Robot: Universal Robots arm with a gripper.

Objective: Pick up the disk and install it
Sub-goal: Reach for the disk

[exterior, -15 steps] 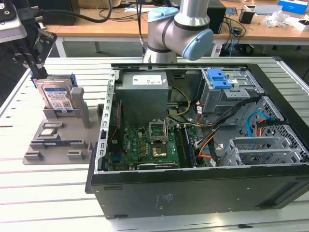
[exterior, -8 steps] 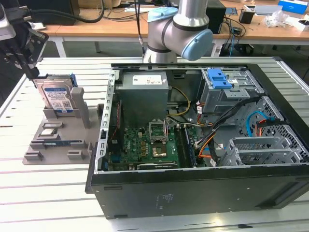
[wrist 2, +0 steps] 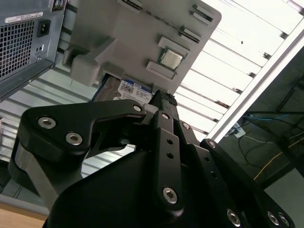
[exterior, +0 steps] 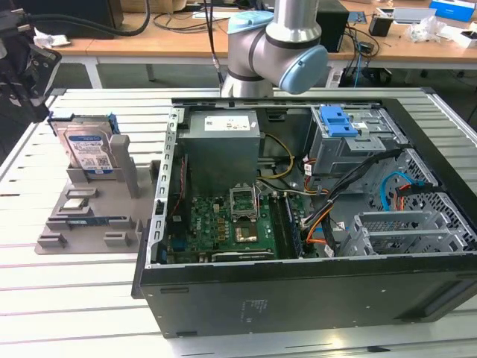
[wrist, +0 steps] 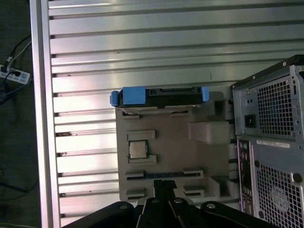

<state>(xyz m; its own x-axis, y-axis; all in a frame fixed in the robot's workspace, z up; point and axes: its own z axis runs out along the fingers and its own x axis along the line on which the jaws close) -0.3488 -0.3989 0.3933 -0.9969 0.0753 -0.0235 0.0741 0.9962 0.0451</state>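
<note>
Disk (exterior: 88, 149) stands on its edge in a slot at one end of the grey holder (exterior: 112, 216), blue frame around it and label facing out. The holder lies on the slatted table (exterior: 74, 298) just beside the open computer case (exterior: 298, 287), on the exterior view's left of it. Your pincer (wrist: 165, 183) hangs clear of both disk and holder, its jaws pressed together on nothing, and a small square chip (wrist: 137, 149) sits in a recess further along the holder.
</note>
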